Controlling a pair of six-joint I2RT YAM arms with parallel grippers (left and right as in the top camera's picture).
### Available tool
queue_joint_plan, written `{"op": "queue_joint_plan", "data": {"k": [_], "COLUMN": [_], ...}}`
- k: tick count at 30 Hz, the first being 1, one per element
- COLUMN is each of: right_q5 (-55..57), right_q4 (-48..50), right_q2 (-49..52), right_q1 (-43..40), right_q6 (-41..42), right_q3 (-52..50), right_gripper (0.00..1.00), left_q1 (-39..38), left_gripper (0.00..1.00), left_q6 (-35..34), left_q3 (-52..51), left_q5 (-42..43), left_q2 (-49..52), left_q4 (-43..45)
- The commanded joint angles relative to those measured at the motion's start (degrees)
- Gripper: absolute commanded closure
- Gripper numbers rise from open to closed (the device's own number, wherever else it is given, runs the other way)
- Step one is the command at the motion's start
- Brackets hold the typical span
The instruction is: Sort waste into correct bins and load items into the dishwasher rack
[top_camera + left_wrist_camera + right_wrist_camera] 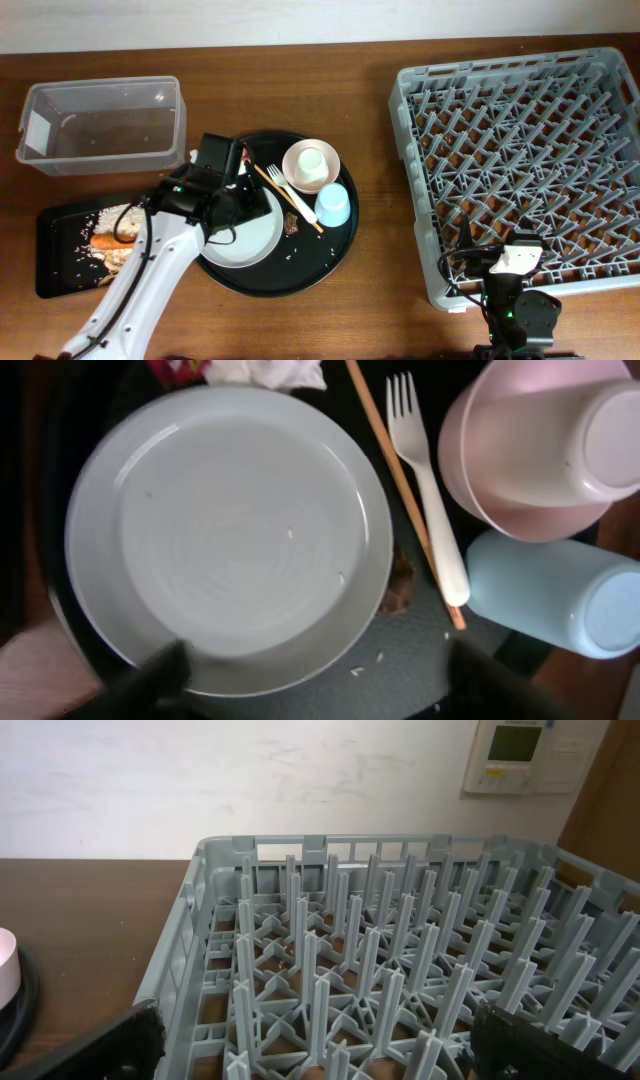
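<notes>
We see the white fork (432, 500) lying flat on the round black tray (335, 255) with its long axis on a slant. In the overhead view the tines point up-left toward the clear tub (100, 125), and the handle runs down-right to end just beside the blue cup (555, 595). A thin wooden stick (385, 450) lies alongside it, nearly parallel, between the fork and the grey plate (230, 540). The plate sits flat, carrying only a few small specks, with a small brown lump (400, 588) at its rim and the red-and-white wrapper (178, 368) at its far edge. The pink bowl (500, 490) stands mouth-up beside the fork's tines with the white cup (575, 440) inside it; both cups are inverted. On the flat black tray (55, 275), left of the round one, the carrot (105, 240) lies with its length running roughly left to right among scattered rice (112, 214). The left claw (320, 695) hangs over the plate's near edge with its fingers (150, 680) spread wide, holding nothing; they do not touch the plate. The right claw (315, 1040) is likewise spread wide and holds nothing, at the near edge of the rack (400, 970), which stands on the right side of the table (380, 300), well apart from the trays.
</notes>
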Motion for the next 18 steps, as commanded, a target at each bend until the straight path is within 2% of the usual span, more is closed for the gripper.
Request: {"op": "queue_joint_plan", "data": {"k": [1, 5, 7, 8, 11, 18], "right_q5": [0.7, 0.7, 0.7, 0.7, 0.7, 0.7], "right_q4": [-0.3, -0.3, -0.3, -0.3, -0.3, -0.3], "right_q2": [-0.2, -0.2, -0.2, -0.2, -0.2, -0.2], "right_q1": [-0.4, -0.4, -0.4, -0.4, -0.4, -0.4], "right_q6": [-0.3, -0.3, -0.3, -0.3, -0.3, -0.3], "right_q3": [-0.4, -0.4, -0.4, -0.4, -0.4, -0.4], "right_gripper": [0.01, 0.01, 0.01, 0.01, 0.01, 0.01], "left_q1": [0.0, 4.8, 8.7, 10.9, 17.7, 26.7], "left_gripper": [0.08, 0.07, 0.06, 0.01, 0.01, 0.01], "left_q6": [0.6, 0.6, 0.6, 0.6, 0.6, 0.6], "left_q3": [0.7, 3.1, 4.8, 5.5, 6.5, 6.5], "left_q5": [-2.7, -8.9, -8.9, -8.9, -8.9, -8.6], "left_q2": [1.4, 0.8, 0.3, -0.1, -1.5, -2.1], "left_q4": [0.0, -2.5, -4.2, -4.8, -5.0, -6.5]}}
